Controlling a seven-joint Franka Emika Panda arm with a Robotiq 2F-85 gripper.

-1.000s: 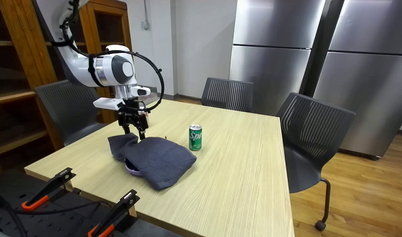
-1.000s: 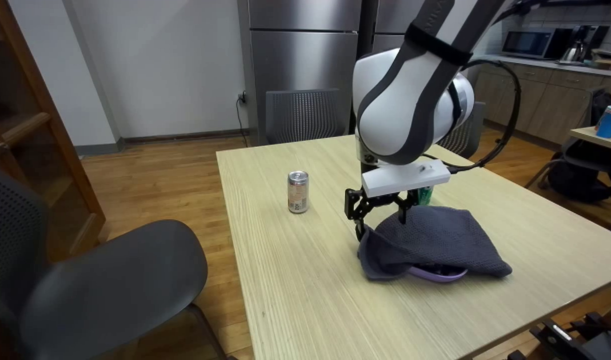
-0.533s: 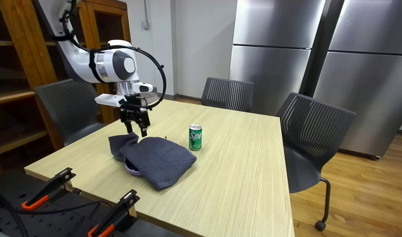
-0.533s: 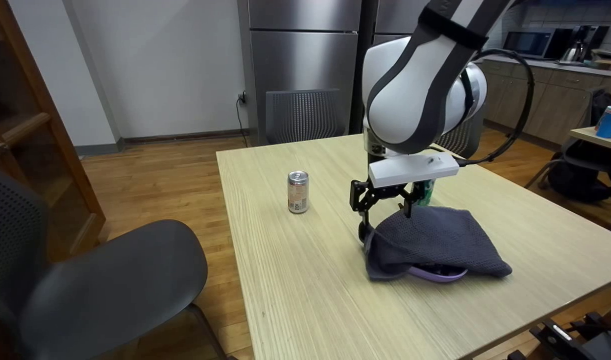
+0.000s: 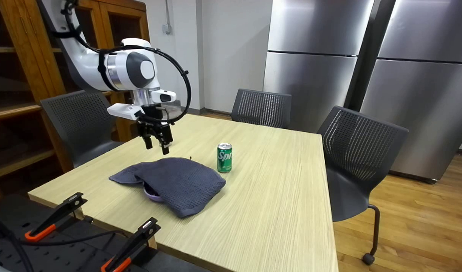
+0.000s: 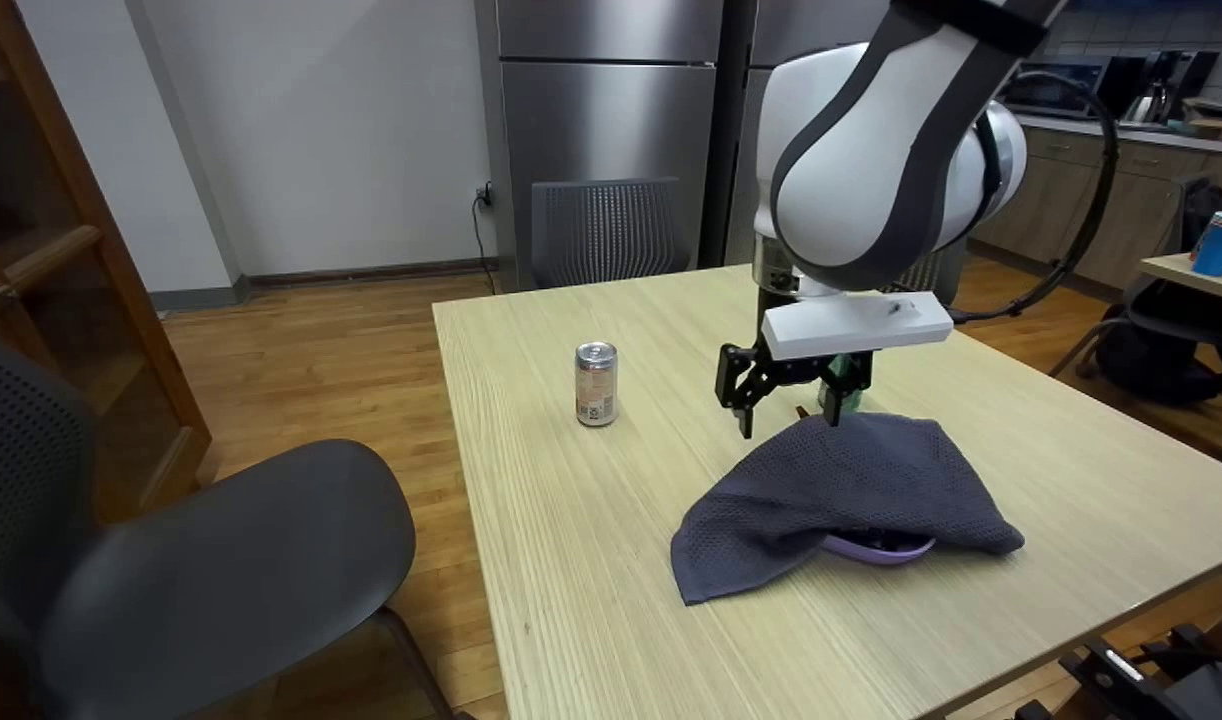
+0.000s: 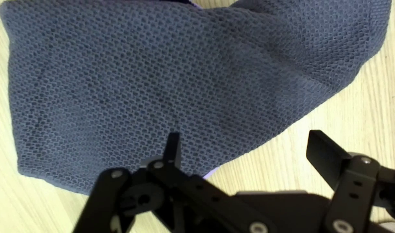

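A dark blue-gray towel [image 6: 831,480] is lying on the pale table [image 5: 276,211], at the lower right of the frame in an exterior view. It is draping over a purple dish [image 6: 879,548], whose rim is showing under the towel's lower edge. In the wrist view, the towel is filling the upper left and centre. The gripper [image 6: 789,418] is hovering just above the towel, released, its two fingers standing wide apart. Near the towel, a green Sprite can [image 5: 224,158] is standing upright, just below the middle of the frame. A silvery can [image 6: 596,385] is standing upright at the centre of an exterior view. Around the table, dark chairs [image 5: 361,147] are standing; two steel refrigerators [image 5: 310,87] are filling the upper right. Black-and-orange clamps [image 5: 131,246] are sitting at lower left.
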